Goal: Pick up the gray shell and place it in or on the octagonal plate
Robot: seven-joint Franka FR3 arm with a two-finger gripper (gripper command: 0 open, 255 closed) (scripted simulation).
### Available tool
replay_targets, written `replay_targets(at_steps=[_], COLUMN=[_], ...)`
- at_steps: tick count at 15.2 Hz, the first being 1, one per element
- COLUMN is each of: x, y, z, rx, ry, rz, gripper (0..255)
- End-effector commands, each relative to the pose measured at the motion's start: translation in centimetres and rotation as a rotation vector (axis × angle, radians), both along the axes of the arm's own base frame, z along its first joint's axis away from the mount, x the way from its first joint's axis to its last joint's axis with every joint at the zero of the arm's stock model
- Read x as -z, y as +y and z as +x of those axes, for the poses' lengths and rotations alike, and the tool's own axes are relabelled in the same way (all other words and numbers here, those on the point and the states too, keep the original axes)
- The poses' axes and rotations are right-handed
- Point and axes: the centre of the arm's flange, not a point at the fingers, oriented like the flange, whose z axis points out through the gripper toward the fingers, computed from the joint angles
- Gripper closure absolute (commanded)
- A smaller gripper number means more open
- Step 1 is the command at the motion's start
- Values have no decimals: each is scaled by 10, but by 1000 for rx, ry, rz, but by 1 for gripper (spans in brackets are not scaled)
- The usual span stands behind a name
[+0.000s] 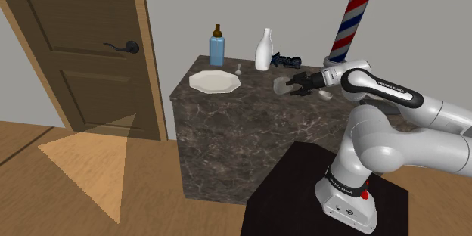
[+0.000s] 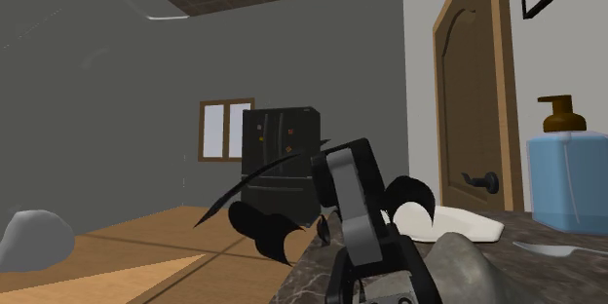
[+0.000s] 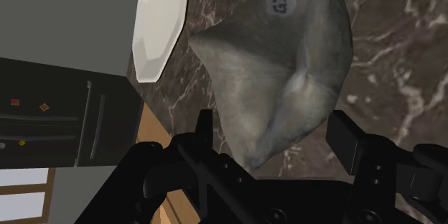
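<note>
The gray shell [image 3: 287, 79] lies on the dark marble counter [image 1: 227, 110], between my gripper's [image 3: 276, 126] two black fingers. The fingers stand apart, close to its sides. One looks to be at the shell's edge, while a thin gap shows at the other. In the shoulder view the gripper [image 1: 291, 87] reaches low over the counter's middle, level with the shell [image 1: 281, 85]. The white octagonal plate [image 1: 214, 81] rests flat toward that view's left, a short way from the shell, with nothing on it. Its rim [image 3: 161, 21] shows beyond the shell in the wrist view.
A blue bottle with a brown top [image 1: 217, 48], a white vase [image 1: 263, 50] and a small black object [image 1: 287, 60] line the counter's back. A small spoon [image 1: 239, 68] lies behind the plate. A barber pole [image 1: 352, 15] stands behind the arm and a wooden door [image 1: 83, 45] is at the left.
</note>
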Motion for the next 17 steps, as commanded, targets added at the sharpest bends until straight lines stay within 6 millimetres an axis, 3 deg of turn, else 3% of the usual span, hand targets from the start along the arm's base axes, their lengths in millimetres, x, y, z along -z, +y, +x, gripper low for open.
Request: replay_targets(at_steps=[1,9,17], x=[1,1,-41], y=[0,0,0], z=[0,0,0], rx=[-2,-2,-2], ry=[4,4,4], rz=[0,0,0], gripper=[255,255,255])
